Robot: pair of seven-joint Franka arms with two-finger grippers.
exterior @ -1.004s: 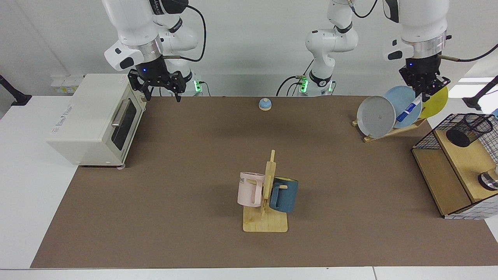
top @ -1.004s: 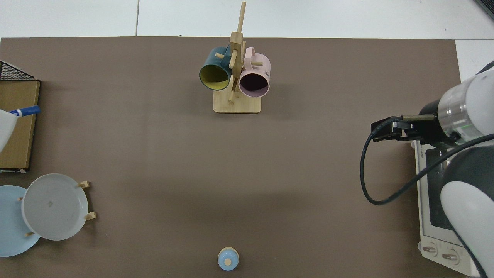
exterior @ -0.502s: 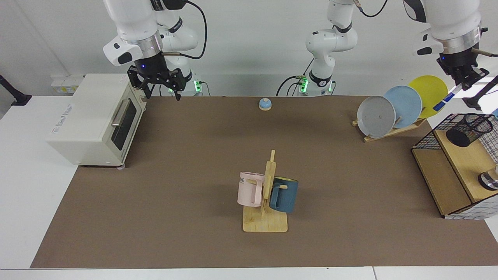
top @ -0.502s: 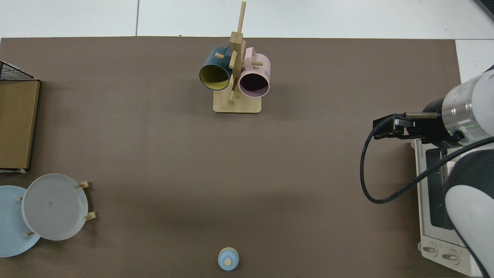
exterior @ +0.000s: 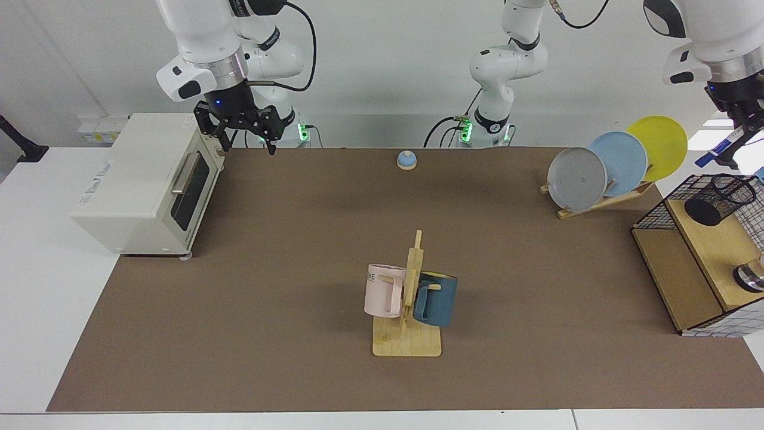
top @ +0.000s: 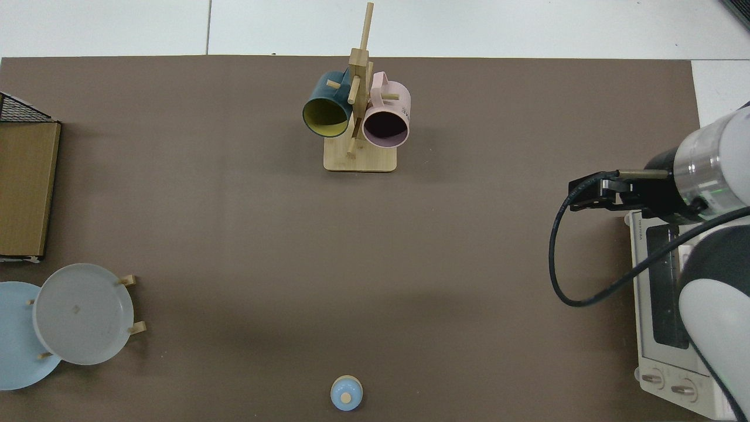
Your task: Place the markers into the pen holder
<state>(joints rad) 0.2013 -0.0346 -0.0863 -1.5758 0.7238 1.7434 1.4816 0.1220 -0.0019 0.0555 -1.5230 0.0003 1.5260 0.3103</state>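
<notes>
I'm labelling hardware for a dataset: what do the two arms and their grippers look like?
Both arms are glossy white with rounded shells, dark joint bands and a silver wrist ring. Black two-finger grippers: right gripper shows a blue light; left gripper too. Black cables loop from each wrist; bases glow green.

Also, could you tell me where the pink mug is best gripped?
Probably its body wall, from the side facing away from the wooden rack: the pink mug has its handle hooked over a peg, and the post blocks the inner side. The right tool waits open by the toaster oven; the left tool holds the marker near the wire shelf.
</notes>
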